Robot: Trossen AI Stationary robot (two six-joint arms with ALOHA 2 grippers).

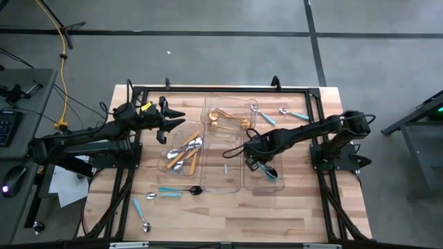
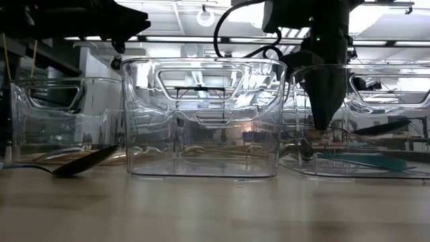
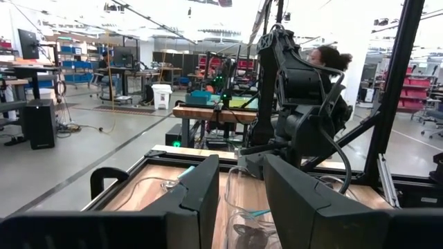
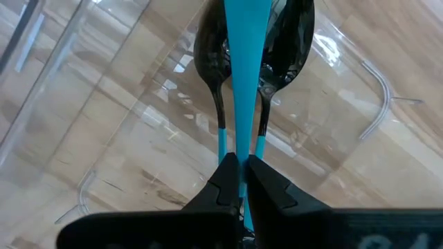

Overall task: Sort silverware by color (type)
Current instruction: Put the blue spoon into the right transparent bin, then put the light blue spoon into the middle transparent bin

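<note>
Fingers of the right gripper (image 4: 237, 181) are pinching the teal handle of a piece of cutlery, the teal-handled piece (image 4: 243, 76), which runs straight away from the fingertips, its long axis in line with the gripper. Beyond it, through the clear floor of the right tray (image 1: 277, 185), 2 dark spoons (image 4: 213, 48) with teal handles lie side by side along nearly the same axis, so the held piece is lined up above its own kind and, judging from this, what is left is to lower it and let go.

In the high view the right gripper (image 1: 253, 163) sits right of centre, reaching over that tray, while the left gripper (image 1: 168, 115) waits at upper left above the tray of orange-handled spoons (image 1: 184, 153); its fingers (image 3: 201, 200) stand spread with nothing between them. The right arm is clearly the nearer one to the teal set.

Gold spoons (image 1: 228, 120) lie in the upper middle tray, light-blue-handled pieces (image 1: 140, 210) sit loose at lower left on the tabletop (image 1: 228, 221), and more cutlery lies near the upper right.

Only the right wrist view shows the pinch and the alignment; the low view shows the gripper (image 2: 321, 124) down inside the tray's walls, which the overhead picture cannot tell.
</note>
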